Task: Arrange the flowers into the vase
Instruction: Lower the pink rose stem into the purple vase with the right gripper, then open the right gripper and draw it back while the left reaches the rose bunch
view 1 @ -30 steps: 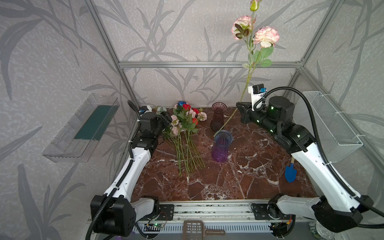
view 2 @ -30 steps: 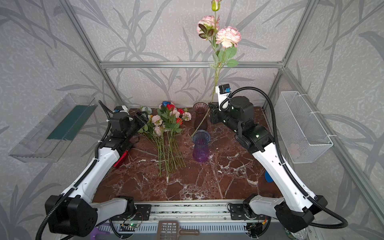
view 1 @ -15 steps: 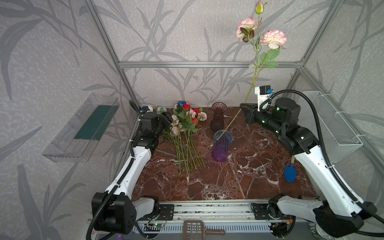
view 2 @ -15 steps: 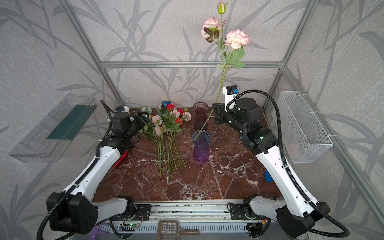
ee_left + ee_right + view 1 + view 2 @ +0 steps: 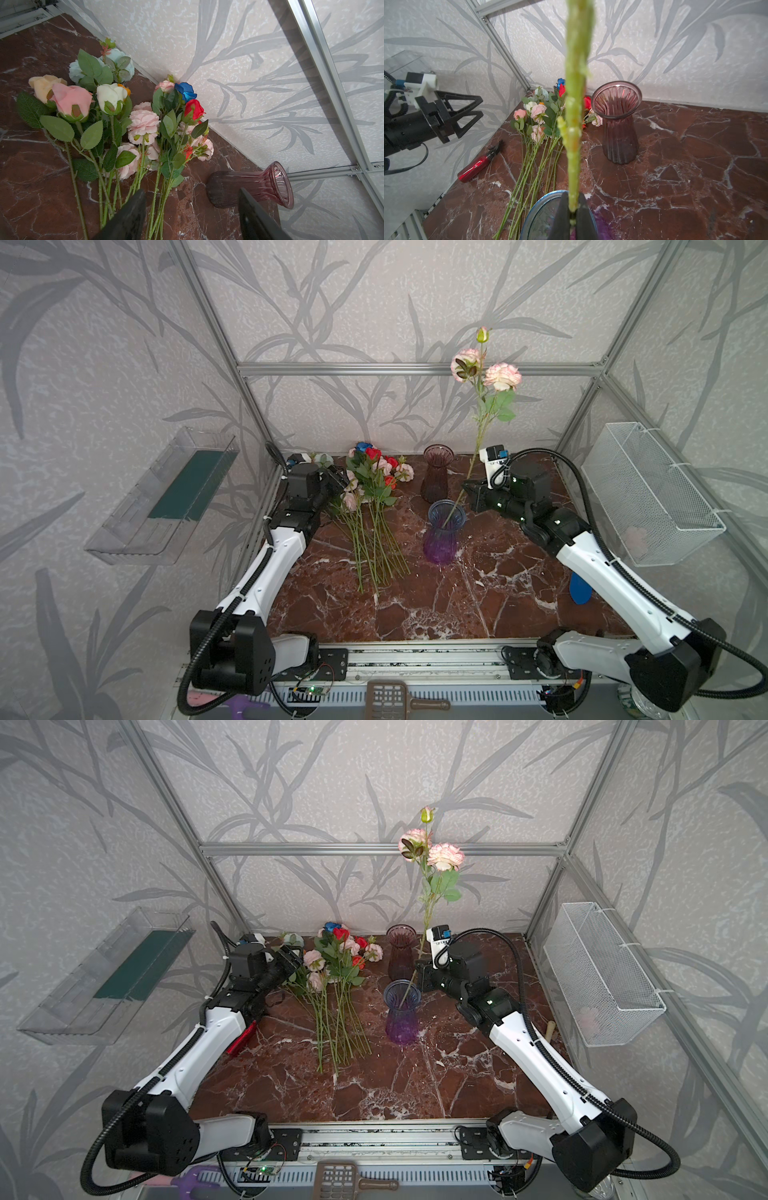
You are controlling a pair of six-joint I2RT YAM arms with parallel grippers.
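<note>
My right gripper (image 5: 467, 489) (image 5: 572, 197) is shut on the green stem (image 5: 575, 83) of a tall flower with pale pink blooms (image 5: 500, 375) (image 5: 444, 855). The stem stands nearly upright, and its lower end dips into the mouth of the blue-and-purple glass vase (image 5: 444, 531) (image 5: 402, 1011) mid-table. The other flowers (image 5: 374, 489) (image 5: 336, 969) (image 5: 143, 124) lie in a bunch at the back left, blooms toward the wall. My left gripper (image 5: 338, 481) (image 5: 191, 193) (image 5: 482, 106) hovers open well above the table, at the left of the bunch by the blooms, holding nothing.
A dark pink glass vase (image 5: 436, 472) (image 5: 249, 187) stands empty behind the blue one. A red spray bottle (image 5: 241, 1040) (image 5: 475, 166) lies by the left wall. A wire basket (image 5: 648, 489) hangs on the right wall and a clear tray (image 5: 166, 493) on the left.
My right gripper has come down with the flower, bringing it more upright, and the stem's end has gone into the vase's mouth. The left gripper has barely moved.
</note>
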